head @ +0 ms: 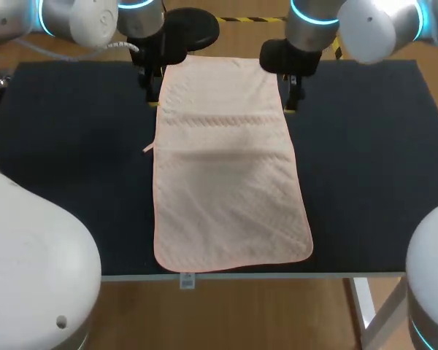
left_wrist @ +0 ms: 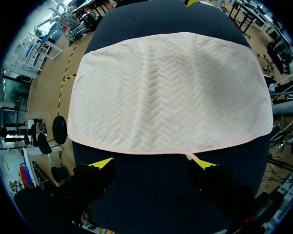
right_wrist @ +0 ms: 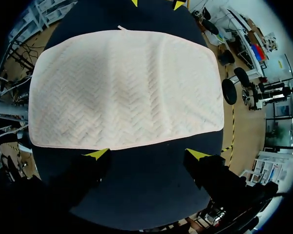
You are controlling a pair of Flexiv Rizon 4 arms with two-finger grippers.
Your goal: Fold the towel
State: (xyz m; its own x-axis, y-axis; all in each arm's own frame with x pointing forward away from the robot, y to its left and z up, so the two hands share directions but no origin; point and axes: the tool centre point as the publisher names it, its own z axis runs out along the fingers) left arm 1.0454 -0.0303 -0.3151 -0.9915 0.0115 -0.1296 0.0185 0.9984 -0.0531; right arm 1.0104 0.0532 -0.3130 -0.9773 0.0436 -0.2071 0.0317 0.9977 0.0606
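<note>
The pale pink towel (head: 226,168) lies flat, lengthwise down the middle of the dark counter (head: 73,160), its near end at the counter's front edge. A small tab (head: 147,148) sticks out at its 9 o'clock side. A shaded band crosses its middle; crease or fold, I cannot tell. The left claw (head: 152,91) hangs at the towel's 11 o'clock corner, the right claw (head: 292,95) at 1 o'clock. From above their fingers are largely visible. In the wrist views both stand open, empty and just outside the towel's long edges.
</note>
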